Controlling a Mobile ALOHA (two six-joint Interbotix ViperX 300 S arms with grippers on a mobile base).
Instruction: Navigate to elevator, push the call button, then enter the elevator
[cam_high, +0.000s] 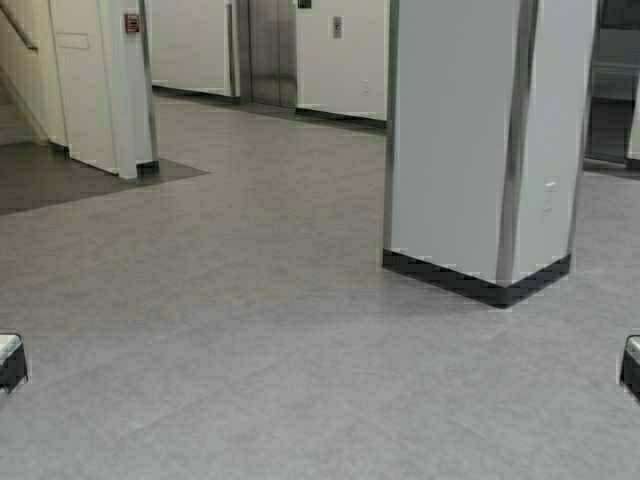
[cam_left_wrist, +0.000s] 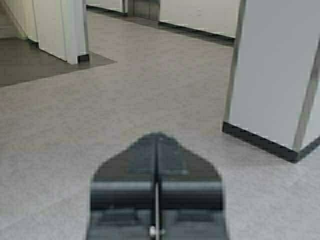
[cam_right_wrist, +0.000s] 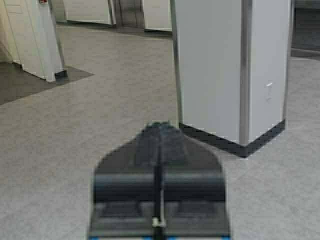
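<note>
The elevator (cam_high: 271, 52) shows as brushed steel doors in the far wall, across the grey floor and left of centre; its lower part also shows in the left wrist view (cam_left_wrist: 146, 8) and right wrist view (cam_right_wrist: 130, 12). The call button (cam_high: 337, 27) is a small grey plate on the white wall just right of the doors. My left gripper (cam_left_wrist: 157, 135) is shut and holds nothing, hanging over bare floor. My right gripper (cam_right_wrist: 159, 125) is also shut and holds nothing, pointing toward the pillar's base. Both arms sit parked at the high view's lower corners.
A wide white pillar (cam_high: 480, 140) with a black base and steel corner strips stands ahead on the right. A white wall corner (cam_high: 120, 90) with a red fire alarm (cam_high: 132, 22) stands at the left, beside a darker floor patch (cam_high: 70, 175). Open grey floor leads between them.
</note>
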